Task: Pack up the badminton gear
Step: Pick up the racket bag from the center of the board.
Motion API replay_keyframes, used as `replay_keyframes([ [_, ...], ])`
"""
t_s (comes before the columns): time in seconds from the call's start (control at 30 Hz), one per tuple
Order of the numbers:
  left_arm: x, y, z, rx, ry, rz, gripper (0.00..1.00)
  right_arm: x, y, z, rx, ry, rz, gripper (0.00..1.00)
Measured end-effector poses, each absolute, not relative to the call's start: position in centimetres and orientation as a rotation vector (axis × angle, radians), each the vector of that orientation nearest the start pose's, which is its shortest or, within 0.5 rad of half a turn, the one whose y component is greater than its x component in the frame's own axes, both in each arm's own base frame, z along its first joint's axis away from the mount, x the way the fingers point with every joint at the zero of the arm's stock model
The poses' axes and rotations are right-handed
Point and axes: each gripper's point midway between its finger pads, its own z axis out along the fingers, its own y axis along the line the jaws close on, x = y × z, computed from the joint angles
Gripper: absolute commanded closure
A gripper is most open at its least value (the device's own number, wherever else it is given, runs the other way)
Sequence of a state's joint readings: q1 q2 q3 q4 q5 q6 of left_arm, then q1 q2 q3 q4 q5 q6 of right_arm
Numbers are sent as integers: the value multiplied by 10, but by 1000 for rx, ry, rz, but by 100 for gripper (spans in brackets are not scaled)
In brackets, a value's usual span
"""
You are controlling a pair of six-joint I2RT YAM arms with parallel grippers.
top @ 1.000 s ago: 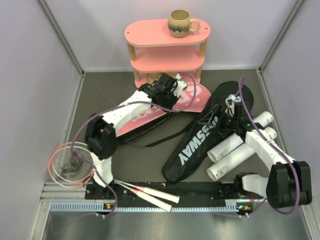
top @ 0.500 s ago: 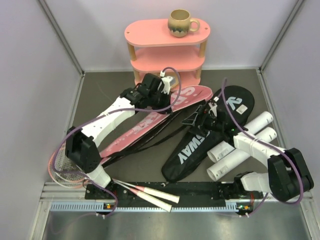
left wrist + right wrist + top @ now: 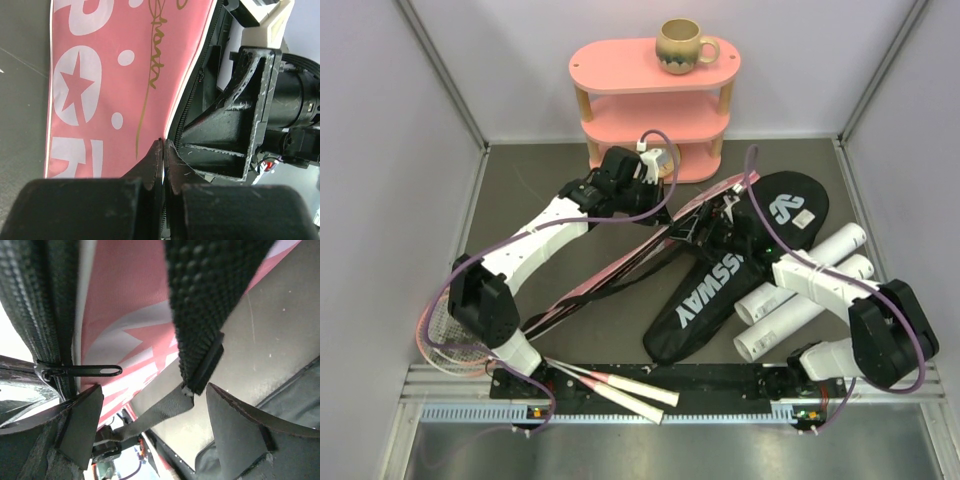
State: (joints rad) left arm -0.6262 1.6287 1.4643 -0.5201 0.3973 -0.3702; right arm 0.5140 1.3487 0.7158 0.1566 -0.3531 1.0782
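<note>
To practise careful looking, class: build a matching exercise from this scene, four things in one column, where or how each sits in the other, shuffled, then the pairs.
1 mug
2 pink bag
3 white tubes
4 black bag

A lying side by side, right of the black bag
B pinched at its edge by the left gripper
C on the pink shelf's top tier
D lying flat, white lettering up

Pairs: 1-C, 2-B, 3-A, 4-D

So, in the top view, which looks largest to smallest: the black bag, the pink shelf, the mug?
1. black bag.
2. pink shelf, nearly equal; its height makes this unsure.
3. mug, clearly smallest.
</note>
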Motion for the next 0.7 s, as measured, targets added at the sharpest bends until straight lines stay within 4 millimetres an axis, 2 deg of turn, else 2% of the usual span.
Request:
replay_keyframes([
  [0.07, 310, -326, 223, 512, 2315, -971, 100, 290, 270, 152, 386, 2280, 1233, 11],
  [0.13, 311, -329, 224, 496, 2309, -991, 100, 285, 263, 152, 372, 2290, 1172, 11],
  [0.23, 309, -336, 229, 479, 2295, -1052, 100, 281, 252, 165, 300, 2246, 1113, 26],
  [0.33, 306, -345, 237, 471, 2268, -1133, 100, 282, 246, 179, 181, 2181, 1081, 53],
  [0.37, 306, -347, 239, 467, 2260, -1153, 100, 282, 246, 180, 156, 2174, 1073, 77],
  [0.43, 304, -352, 239, 459, 2246, -1198, 100, 281, 243, 179, 110, 2170, 1048, 100],
  [0.53, 300, -355, 233, 441, 2257, -1246, 100, 275, 236, 178, 62, 2185, 1005, 100],
  [0.6, 299, -358, 230, 429, 2258, -1280, 100, 267, 231, 185, 31, 2199, 981, 100],
  [0.7, 298, -365, 226, 422, 2258, -1331, 100, 261, 227, 219, 0, 2163, 988, 100],
])
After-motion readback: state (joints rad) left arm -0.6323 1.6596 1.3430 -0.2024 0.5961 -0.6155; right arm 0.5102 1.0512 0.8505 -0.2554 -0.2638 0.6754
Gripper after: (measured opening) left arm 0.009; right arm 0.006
